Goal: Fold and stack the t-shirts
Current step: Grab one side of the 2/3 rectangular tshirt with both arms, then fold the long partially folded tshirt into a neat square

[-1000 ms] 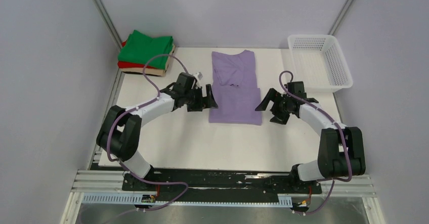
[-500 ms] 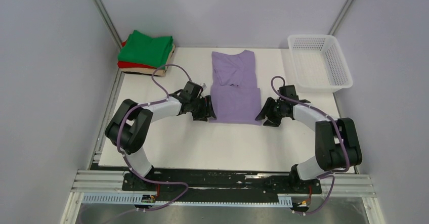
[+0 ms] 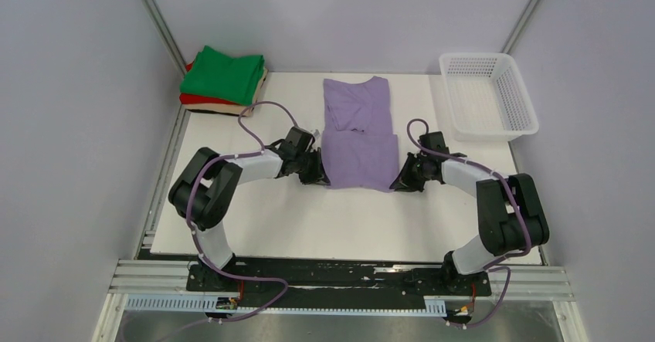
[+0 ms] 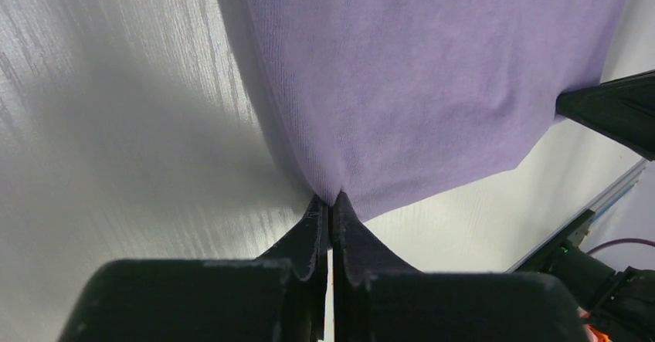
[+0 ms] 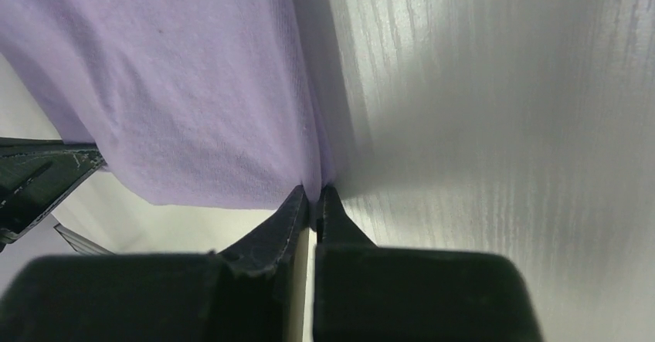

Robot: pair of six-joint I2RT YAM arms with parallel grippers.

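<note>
Pinching the lavender t-shirt point(image 3: 358, 137) at its two lower corners, I have both tools clamped on cloth. My left gripper point(image 4: 330, 201) sits at the lower middle of its wrist view. Its fingers are pressed together with a small peak of purple fabric caught at the tips. My right gripper point(image 5: 310, 194) is likewise closed on the opposite corner, the cloth edge nipped between its tips.

In the overhead view the shirt lies flat at the centre of the white table point(image 3: 309, 218), collar end toward the top of the frame, with a fold line across its middle. My arms reach in from the left and right at its lower edge.

At the upper left, a folded green t-shirt point(image 3: 228, 72) tops a red t-shirt point(image 3: 202, 99) and a beige t-shirt point(image 3: 224, 110). A white mesh basket point(image 3: 525, 104) stands at the upper right, apart from the shirt.
</note>
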